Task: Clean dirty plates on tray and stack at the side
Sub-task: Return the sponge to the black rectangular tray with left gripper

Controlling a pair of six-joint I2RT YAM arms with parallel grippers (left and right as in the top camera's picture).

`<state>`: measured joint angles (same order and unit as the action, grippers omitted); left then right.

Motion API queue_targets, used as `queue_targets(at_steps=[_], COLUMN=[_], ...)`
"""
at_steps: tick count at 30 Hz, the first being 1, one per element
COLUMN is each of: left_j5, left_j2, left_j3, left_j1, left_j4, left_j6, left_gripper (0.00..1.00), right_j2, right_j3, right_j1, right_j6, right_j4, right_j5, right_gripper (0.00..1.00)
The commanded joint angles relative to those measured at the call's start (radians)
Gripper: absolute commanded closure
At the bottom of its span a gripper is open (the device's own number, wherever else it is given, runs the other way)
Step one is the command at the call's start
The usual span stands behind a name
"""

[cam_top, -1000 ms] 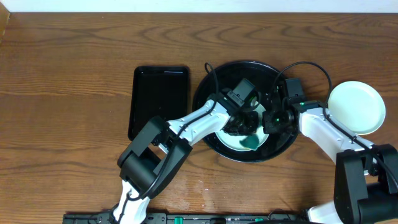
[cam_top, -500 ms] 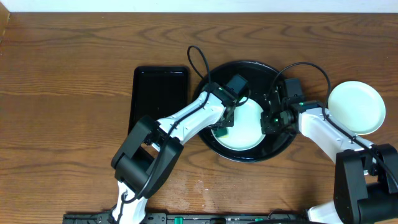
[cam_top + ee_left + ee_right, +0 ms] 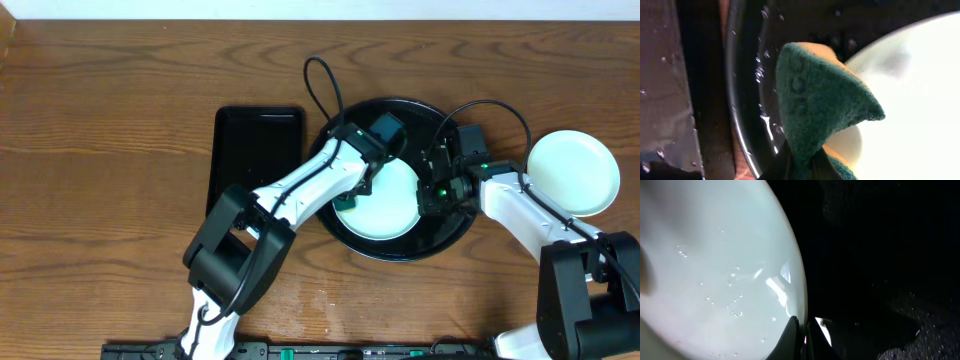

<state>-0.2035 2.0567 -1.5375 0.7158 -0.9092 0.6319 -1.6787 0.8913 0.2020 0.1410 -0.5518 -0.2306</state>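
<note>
The left gripper point(image 3: 800, 167) is clenched on a folded green-and-yellow scouring sponge point(image 3: 815, 100), pinching it low so that most of the pad stands free above the fingertips. The green face lies over the left edge of the pale bluish-white round shallow plate point(image 3: 388, 200), half on the plate and half over the wet wall of the large round glossy black tray point(image 3: 742, 105).

With so little sponge inside the grip, a firm wipe could fold the pad further or drag it out of the fingers. Working this close to the edge, the pad may also slide off into the tray instead of scrubbing.

On the plate's right side, the right gripper point(image 3: 801, 335) is closed, and it looks pinched on the rim to steady the plate. That hold is thin, and water beads show on the plate point(image 3: 715, 255) and the tray. A sideways push from the sponge could slip the rim free, spin the plate or skid it across the glossy tray floor. No red smear shows on the plate from any view, so a patch hidden under the arm could be missed.

A second pale round plate point(image 3: 572, 172) rests on the brown wood-grain tabletop point(image 3: 120, 150) to the right, just beside the right arm. A wide swing when carrying the next plate across could knock it. The smaller rectangular black tray point(image 3: 255, 160) lies left of the round one.
</note>
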Motion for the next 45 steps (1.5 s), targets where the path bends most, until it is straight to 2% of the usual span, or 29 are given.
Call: queue_targets(at_steps=[1,9,13,17,19,26,27,29,33,34,36,37,38,44,45], left_j5=[-0.019,0.075,0.072,0.067,0.062,0.100,0.118,0.138,0.191,0.203,0.228,0.243,0.257,0.275,0.275], left_j2=[-0.072,-0.287,-0.369,-0.376,-0.365,-0.327,-0.327,-0.327,-0.367,-0.388,-0.440,-0.472,-0.504,-0.689,-0.711], left_j3=[-0.012,-0.012,-0.004,0.036,0.080,0.315,0.330,0.331,0.293,0.283,0.270,0.269,0.269,0.269,0.269], left_j1=[-0.032,-0.097,-0.184,-0.299,-0.348,-0.452,-0.458,-0.465,-0.474,-0.473,-0.473,-0.473,-0.473,-0.473,-0.473], left_j4=[-0.021,-0.103,-0.146,-0.144,-0.122,0.117,0.136,0.140,0.102,0.094,0.079,0.076,0.073,0.010,0.003], left_j6=[0.008,-0.010,-0.061,-0.102,-0.112,-0.184,-0.195,-0.195,-0.195,-0.195,-0.194,-0.195,-0.194,-0.194,-0.194], left_gripper=[0.92,0.92,0.92,0.92,0.92,0.92,0.88,0.67,0.43,0.41,0.37,0.35,0.33,0.25,0.21], right_j2=[-0.007,-0.007,-0.007,-0.007,-0.007,-0.008,-0.007,-0.007,-0.007,-0.007,-0.007,-0.007,-0.007,0.031,0.050], right_j3=[-0.008,-0.008,-0.008,-0.008,-0.008,-0.008,-0.008,-0.008,-0.008,-0.008,-0.008,-0.008,-0.008,-0.006,-0.006], right_j1=[0.002,0.002,0.002,0.002,0.002,0.002,0.002,0.002,0.002,0.002,0.002,0.002,0.002,0.002,0.002], right_j6=[-0.023,-0.023,-0.023,-0.023,-0.023,-0.023,-0.023,-0.023,-0.023,-0.023,-0.023,-0.023,-0.023,-0.023,-0.023], right_j4=[-0.024,-0.024,-0.023,-0.021,-0.021,-0.017,-0.016,-0.016,-0.013,-0.008,0.006,0.013,0.019,0.019,0.017], right_j5=[0.125,0.126,0.126,0.125,0.125,0.125,0.125,0.125,0.125,0.125,0.125,0.124,0.119,0.053,0.055], right_gripper=[0.99,0.99,0.99,0.99,0.99,0.99,0.99,0.99,0.99,0.97,0.85,0.88,0.99,0.99,0.99])
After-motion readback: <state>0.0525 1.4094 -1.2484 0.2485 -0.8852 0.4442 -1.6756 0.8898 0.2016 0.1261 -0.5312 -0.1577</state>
